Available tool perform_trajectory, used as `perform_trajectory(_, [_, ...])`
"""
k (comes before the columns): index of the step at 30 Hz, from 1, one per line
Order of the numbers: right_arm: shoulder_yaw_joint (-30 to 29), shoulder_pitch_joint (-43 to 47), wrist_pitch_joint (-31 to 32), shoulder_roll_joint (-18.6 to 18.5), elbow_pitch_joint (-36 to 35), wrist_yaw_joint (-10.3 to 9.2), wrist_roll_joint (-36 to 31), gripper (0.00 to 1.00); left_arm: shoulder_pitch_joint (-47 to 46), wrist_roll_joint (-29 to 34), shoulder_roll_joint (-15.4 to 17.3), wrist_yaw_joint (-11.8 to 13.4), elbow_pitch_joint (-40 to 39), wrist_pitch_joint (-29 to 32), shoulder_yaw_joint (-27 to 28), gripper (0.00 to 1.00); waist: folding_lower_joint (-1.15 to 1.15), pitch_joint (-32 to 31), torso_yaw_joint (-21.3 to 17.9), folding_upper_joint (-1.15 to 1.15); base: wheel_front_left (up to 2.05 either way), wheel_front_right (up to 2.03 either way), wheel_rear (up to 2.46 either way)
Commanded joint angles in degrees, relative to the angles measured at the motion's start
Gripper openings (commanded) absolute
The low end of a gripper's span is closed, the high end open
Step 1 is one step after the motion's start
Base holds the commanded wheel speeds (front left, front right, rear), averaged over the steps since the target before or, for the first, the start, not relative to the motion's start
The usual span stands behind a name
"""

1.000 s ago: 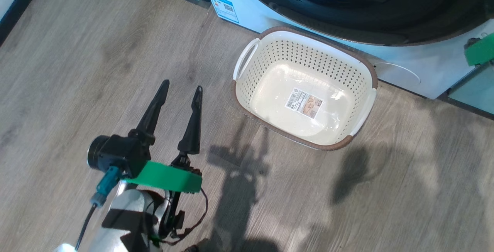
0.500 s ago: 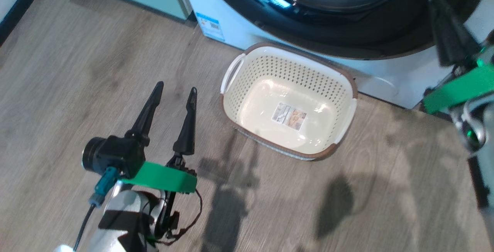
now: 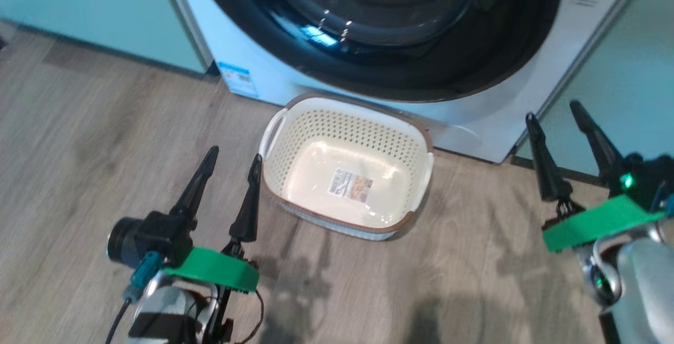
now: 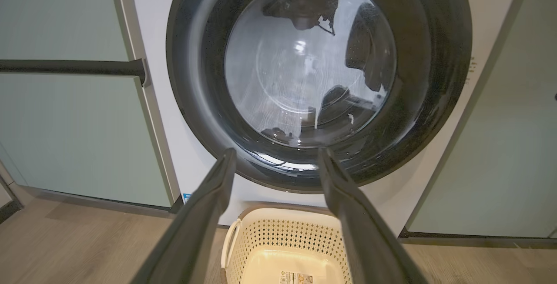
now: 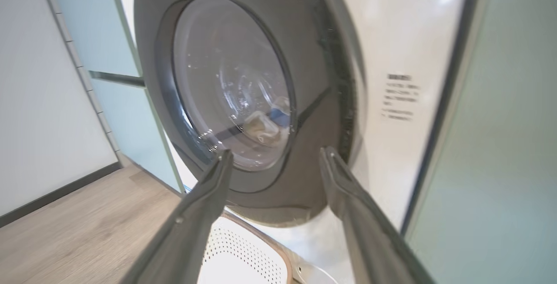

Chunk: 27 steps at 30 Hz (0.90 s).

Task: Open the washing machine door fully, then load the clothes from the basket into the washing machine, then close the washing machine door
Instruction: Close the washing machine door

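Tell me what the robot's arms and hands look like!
The left hand and right hand have two long, pointed black fingers on a bright green bracket. Silvery forearms. The left has a round black camera, teal plug and dark cable.

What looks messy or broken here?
Nothing looks spilled or broken. The basket sits upright and empty on the floor by the washing machine. Its door looks shut, with clothes behind the glass.
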Motion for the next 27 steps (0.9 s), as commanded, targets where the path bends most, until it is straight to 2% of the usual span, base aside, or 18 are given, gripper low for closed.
perform_trajectory(1, [0.40,1.27,-0.37,1.21,-2.88,-0.20,0.15,1.00,0.08,0.46,1.50,0.05,-1.39,-0.35,2.01,1.00,0.01,-2.04,-2.28,0.00,0.00,0.00,0.00])
perform_trajectory(18, [-4.20,18.60,-0.37,3.21,-11.29,-0.20,-1.77,1.00,5.61,-0.56,3.35,0.58,-1.68,2.00,2.50,1.00,0.01,-8.36,-9.63,0.00,0.00,0.00,0.00])
perform_trajectory(27, [-4.93,25.06,-0.37,3.26,-15.32,-0.20,0.69,1.00,8.84,-0.86,3.76,1.48,-3.02,3.12,2.67,1.00,0.01,-10.38,-11.82,0.00,0.00,0.00,0.00])
